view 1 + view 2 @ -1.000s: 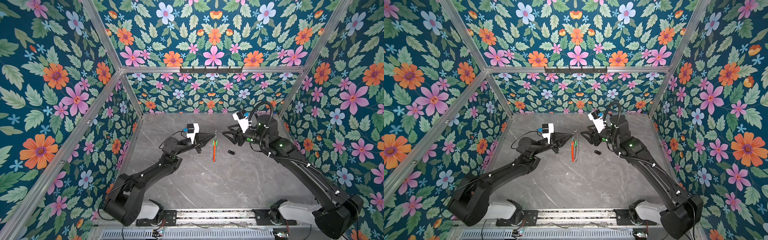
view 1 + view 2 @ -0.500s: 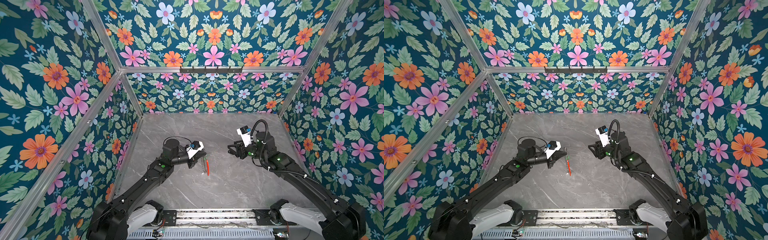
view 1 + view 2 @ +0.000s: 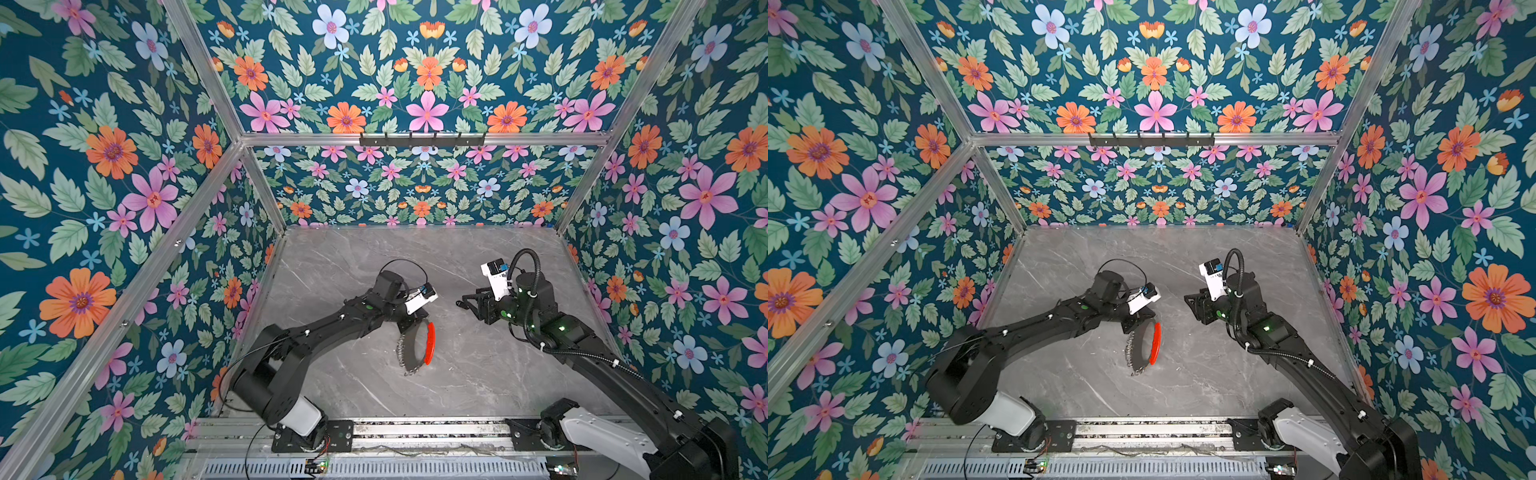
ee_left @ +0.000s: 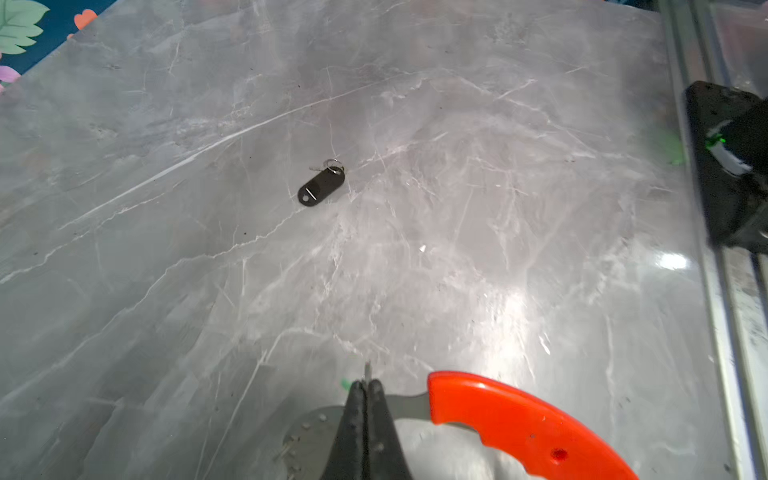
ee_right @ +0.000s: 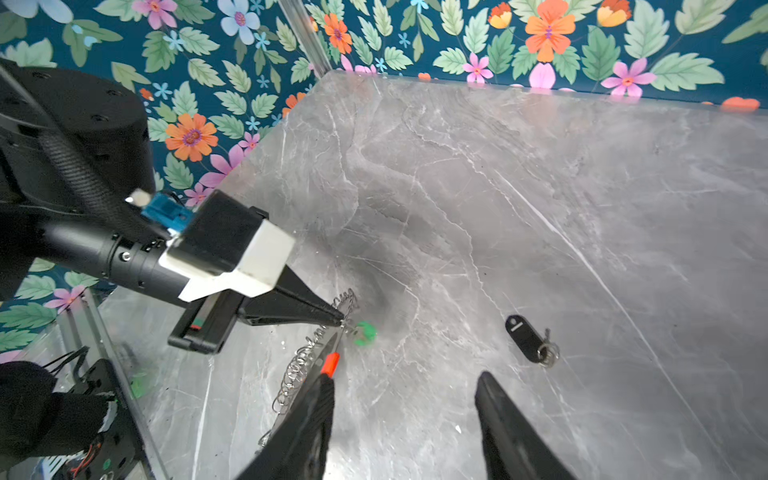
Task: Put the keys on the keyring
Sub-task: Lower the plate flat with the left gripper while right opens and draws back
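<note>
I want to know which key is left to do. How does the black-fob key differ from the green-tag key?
Look: the black-fob key is a black oval; the green-tag key is a blurred green spot. Place: the black-fob key lies alone on the table; the green-tag key sits close by the keyring and the shut left tool. Both are small.

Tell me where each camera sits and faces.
Both top views: above the arm bases, looking down on the marble table; the left arm and right arm show.
Left wrist: on the left arm, looking past its shut fingers and the keyring at the black-fob key.
Right wrist: on the right arm, looking between its open fingers at the left gripper.
Shared: both wrist views show keyring and that key.
</note>
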Available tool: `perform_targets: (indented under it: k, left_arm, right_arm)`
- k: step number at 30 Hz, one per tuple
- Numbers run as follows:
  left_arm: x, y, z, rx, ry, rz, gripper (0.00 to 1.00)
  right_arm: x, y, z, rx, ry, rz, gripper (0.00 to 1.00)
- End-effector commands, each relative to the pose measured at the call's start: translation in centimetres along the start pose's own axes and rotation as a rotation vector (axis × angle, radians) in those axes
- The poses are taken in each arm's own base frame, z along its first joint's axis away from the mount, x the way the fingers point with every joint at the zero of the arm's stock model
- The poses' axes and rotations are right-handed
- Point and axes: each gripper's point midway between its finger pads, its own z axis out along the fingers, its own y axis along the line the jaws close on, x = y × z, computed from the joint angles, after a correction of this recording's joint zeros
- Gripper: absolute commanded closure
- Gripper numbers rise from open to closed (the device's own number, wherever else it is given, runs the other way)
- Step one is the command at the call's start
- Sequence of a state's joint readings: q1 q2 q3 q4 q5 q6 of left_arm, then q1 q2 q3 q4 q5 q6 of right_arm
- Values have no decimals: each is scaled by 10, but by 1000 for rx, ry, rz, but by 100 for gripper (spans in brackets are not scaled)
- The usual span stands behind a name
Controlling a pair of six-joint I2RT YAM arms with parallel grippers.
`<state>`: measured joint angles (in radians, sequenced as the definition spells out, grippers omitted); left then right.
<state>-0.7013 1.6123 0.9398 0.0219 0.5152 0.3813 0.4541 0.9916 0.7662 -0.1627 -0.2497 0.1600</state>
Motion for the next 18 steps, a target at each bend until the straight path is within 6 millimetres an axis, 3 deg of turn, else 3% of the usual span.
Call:
perform_targets:
  k: [1,7,11,13,17,18]
  left_arm:
    - [-18,7,27,-34,-25,-8,100]
    - [-1,-12,81,-4,68,-34,100]
    - [7,-18,89,-10,96,-54,98]
    - [1,-16,82,-34,67,-71,80]
    - [-28,-4,48,-151,-52,-128,4]
    - [-34,1,37,-192,-80,-143,0]
  right_arm:
    - [6,-20,-6,78,-9,56,44]
    - [27,-59,-16,232,-32,179,44]
    - [44,-71,-16,292,-19,248,44]
    - [52,-72,-12,288,3,278,44]
    - [75,-66,8,233,115,339,45]
    - [81,-64,13,214,142,362,45]
